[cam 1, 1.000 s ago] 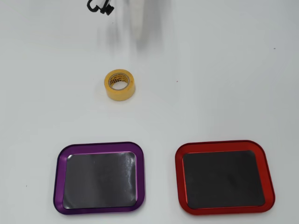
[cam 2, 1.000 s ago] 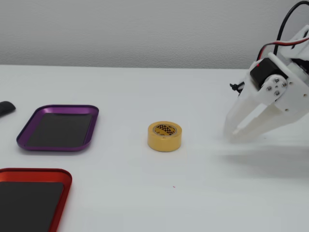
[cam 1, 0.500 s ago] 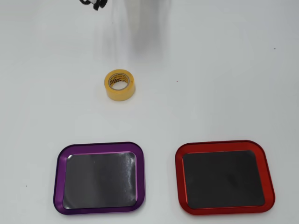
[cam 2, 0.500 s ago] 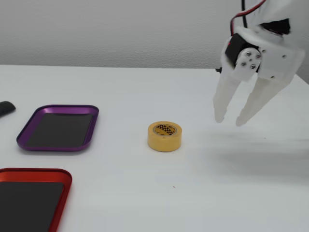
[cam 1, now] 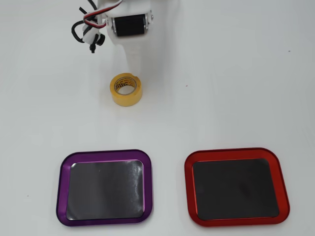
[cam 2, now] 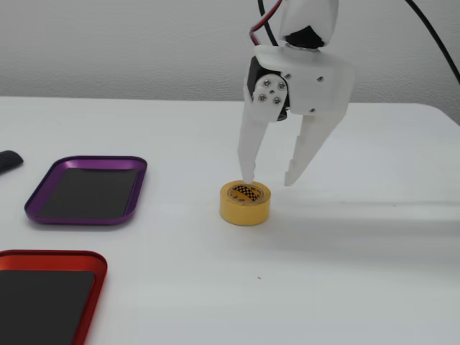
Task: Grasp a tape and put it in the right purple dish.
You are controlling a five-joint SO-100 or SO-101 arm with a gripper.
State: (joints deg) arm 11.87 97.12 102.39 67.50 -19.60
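The tape (cam 1: 126,89) is a small yellow roll lying flat on the white table, above the trays in the overhead view. In the fixed view the tape (cam 2: 245,203) sits just below my gripper (cam 2: 269,181). The gripper is open and empty. Its left fingertip (cam 2: 248,176) hovers over the roll's core and the right one stands outside the roll. In the overhead view the gripper (cam 1: 132,68) reaches down from the top edge to the roll's far rim. The purple dish (cam 1: 106,153) lies at the lower left there, and at the left in the fixed view (cam 2: 79,218).
A red-rimmed tray (cam 1: 231,151) of the same shape lies to the right of the purple one in the overhead view and at the bottom left in the fixed view (cam 2: 50,255). A small dark object (cam 2: 7,160) lies at the left edge. Cables hang by the arm.
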